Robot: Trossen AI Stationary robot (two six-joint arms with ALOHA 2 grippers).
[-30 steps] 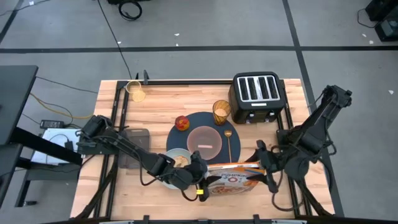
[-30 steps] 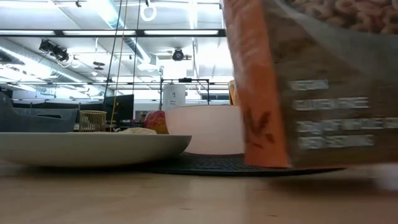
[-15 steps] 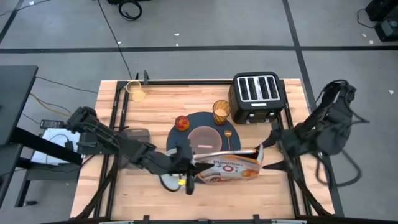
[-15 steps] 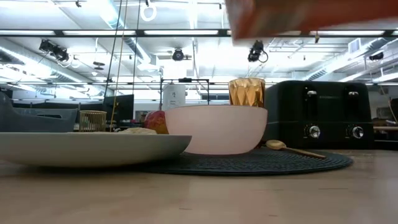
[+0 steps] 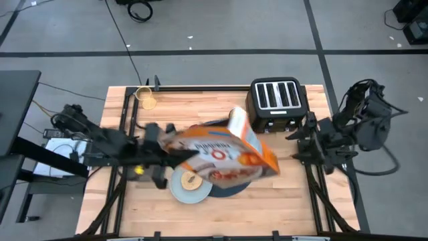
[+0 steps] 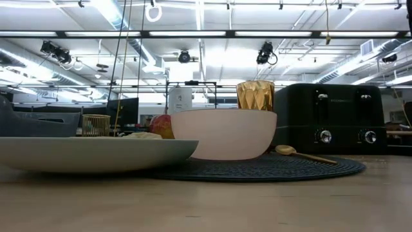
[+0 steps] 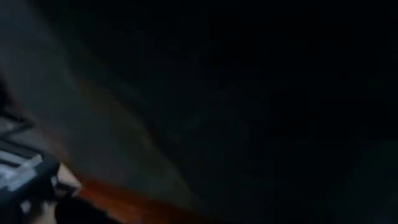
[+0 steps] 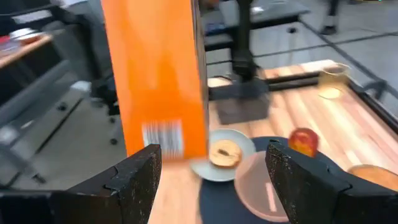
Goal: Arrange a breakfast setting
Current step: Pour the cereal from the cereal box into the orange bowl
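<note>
My left gripper is shut on the orange-and-white cereal box, held high over the setting; the box also shows in the right wrist view. The pale-blue plate with bread lies partly on the near-left edge of the dark-blue placemat. The pinkish bowl, gold spoon, red apple and amber glass are on or beside the mat, mostly hidden by the box in the high view. My right gripper is open and empty at the table's right. My left gripper holds the cereal box by its end nearest the table's left, coming level from the left. The box fills the left wrist view, so the fingers on it are hidden. The box is lifted clear and tilted, its printed face up, over the plate and placemat.
The black toaster stands at the far right, behind the mat. A small clear jar is at the far left corner. A dark grey container sits left of the plate. Bare wood lies along the near edge.
My left gripper has lifted the cereal box off the table's near edge, up and toward the left and far side; the box has swung round, tilted, and left the low view. My right gripper has drawn back from the box's right end toward the table's right edge.
</note>
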